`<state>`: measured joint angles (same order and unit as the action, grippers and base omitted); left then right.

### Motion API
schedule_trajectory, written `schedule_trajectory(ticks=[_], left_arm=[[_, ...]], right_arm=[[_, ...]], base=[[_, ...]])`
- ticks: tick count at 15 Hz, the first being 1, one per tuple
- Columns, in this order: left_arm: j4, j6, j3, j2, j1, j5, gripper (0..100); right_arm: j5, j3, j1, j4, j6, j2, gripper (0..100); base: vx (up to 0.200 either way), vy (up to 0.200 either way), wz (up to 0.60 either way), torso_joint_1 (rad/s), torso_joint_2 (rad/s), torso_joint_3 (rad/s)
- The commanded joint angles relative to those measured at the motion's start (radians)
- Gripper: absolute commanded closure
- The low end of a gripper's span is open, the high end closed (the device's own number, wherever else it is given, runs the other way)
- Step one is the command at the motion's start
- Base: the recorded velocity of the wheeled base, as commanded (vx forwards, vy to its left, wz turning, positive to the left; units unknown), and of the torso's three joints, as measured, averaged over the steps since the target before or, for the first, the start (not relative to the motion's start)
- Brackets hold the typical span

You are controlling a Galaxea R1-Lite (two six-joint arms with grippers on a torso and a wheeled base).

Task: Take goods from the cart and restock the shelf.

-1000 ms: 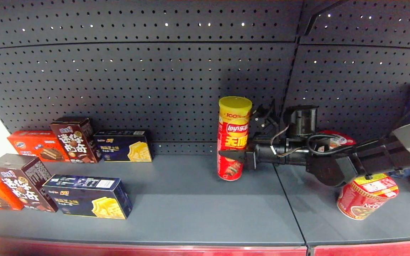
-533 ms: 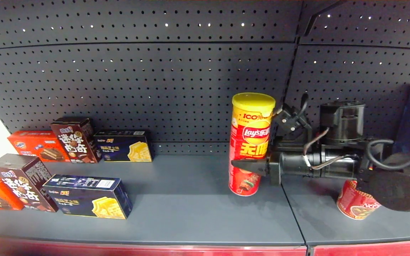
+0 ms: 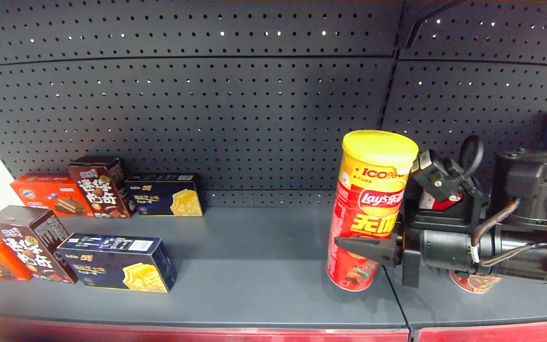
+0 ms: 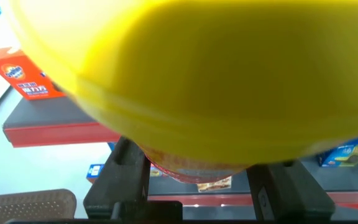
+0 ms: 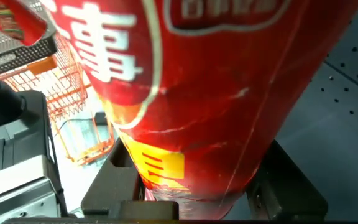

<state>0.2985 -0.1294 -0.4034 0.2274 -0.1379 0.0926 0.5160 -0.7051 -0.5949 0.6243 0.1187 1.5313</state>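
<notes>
Clamping the chip can (image 3: 368, 209) at mid-body, the right gripper (image 3: 371, 240) held it tilted over the shelf (image 3: 254, 266), presumably to stand it upright; the left gripper (image 4: 201, 183) clasped a second can (image 4: 191, 81).

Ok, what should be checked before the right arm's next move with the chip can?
1. Right gripper jaws shut on chip can: ok.
2. Can upright: not ok, lid leans toward the arm.
3. Can base resting on shelf: cannot tell.
4. Bare shelf between can and dark blue box: ok.
5. Clearance from noodle cup under the arm: cannot tell.
</notes>
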Motion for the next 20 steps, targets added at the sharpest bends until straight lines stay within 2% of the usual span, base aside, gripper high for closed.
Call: schedule_trajectory(ticks=[1, 5, 9, 13, 20], left_arm=[[0.004, 0.001, -0.029, -0.008, 0.000, -0.001, 100], [0.007, -0.001, -0.086, 0.018, 0.001, 0.001, 100], [0.007, -0.004, -0.081, 0.021, 0.000, -0.001, 100], [0.007, -0.004, -0.086, 0.023, 0.000, -0.013, 100], [0.008, -0.004, -0.072, 0.020, 0.000, -0.020, 100]], right_arm=[[0.001, 0.061, -0.003, 0.048, -0.001, -0.025, 100], [0.003, 0.145, 0.001, 0.166, -0.028, 0.001, 100], [0.003, 0.128, 0.001, 0.229, -0.028, 0.073, 100], [0.004, 0.128, 0.003, 0.347, -0.027, 0.170, 100], [0.007, 0.147, 0.004, 0.368, -0.024, 0.228, 100]], base=[[0.000, 0.000, 0.00, 0.000, 0.00, 0.000], [0.000, 0.000, 0.00, 0.000, 0.00, 0.000], [0.000, 0.000, 0.00, 0.000, 0.00, 0.000], [0.000, 0.000, 0.00, 0.000, 0.00, 0.000], [0.000, 0.000, 0.00, 0.000, 0.00, 0.000]])
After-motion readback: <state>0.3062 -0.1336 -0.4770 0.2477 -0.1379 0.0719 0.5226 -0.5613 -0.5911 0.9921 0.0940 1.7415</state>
